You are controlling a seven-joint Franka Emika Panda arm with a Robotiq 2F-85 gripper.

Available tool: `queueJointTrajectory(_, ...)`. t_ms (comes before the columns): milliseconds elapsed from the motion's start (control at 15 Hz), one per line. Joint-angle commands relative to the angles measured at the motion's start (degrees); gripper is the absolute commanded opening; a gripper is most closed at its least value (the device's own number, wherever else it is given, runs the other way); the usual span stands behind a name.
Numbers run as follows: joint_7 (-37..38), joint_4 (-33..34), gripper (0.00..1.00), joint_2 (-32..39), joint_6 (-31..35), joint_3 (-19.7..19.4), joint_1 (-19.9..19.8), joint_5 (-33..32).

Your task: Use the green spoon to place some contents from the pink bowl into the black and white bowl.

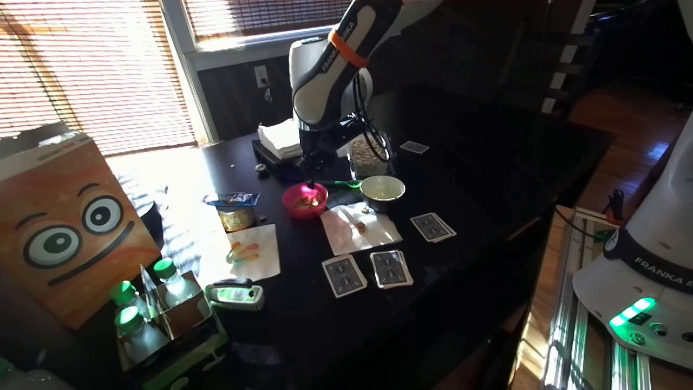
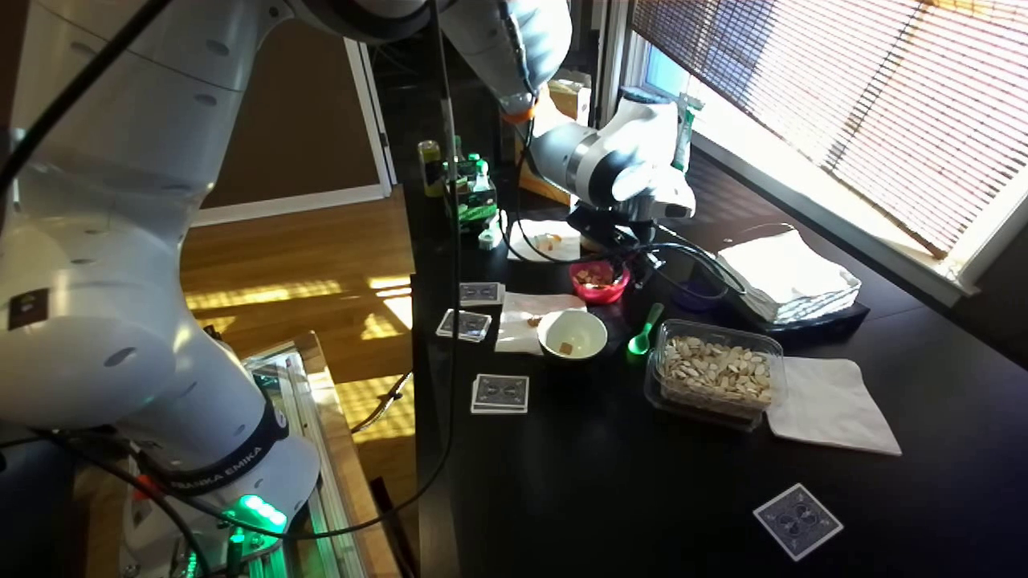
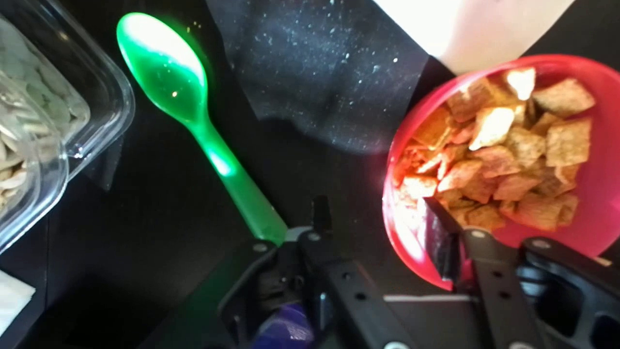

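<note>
Pincer (image 3: 380, 228) spread, I show dark table (image 3: 135, 228) between my fingers (image 3: 444, 242) in the wrist view. One finger overlaps the rim of the pink bowl (image 3: 605, 189) of tan squares (image 3: 525, 145); whether I touch it, I cannot tell. The green spoon (image 3: 215, 155) lies on the table, its handle running toward my other finger, outside the gap. A clear tub (image 3: 109, 109) of pale pieces (image 3: 12, 169) stands beside the scoop.

In an exterior view, I hang at the pink bowl's far rim; the black and white bowl (image 1: 383, 194) stands near, at the edge of a white napkin (image 1: 346, 238).

In an exterior view, a brown piece (image 2: 566, 348) rests inside that bowl, and the spoon lies between it and the tub.
</note>
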Motion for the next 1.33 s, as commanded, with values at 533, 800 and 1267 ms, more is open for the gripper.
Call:
queueJointTrajectory(533,-1.8,0.1,1.0,0.0,4.0,-0.6,-1.1,-0.4)
queueJointTrajectory(800,-5.4,1.3,1.0,1.7,7.3,-0.4,-3.2,-0.9)
queueJointTrajectory(1267,-18.1,4.3,1.0,5.0,7.2,2.8,-9.7,-1.1)
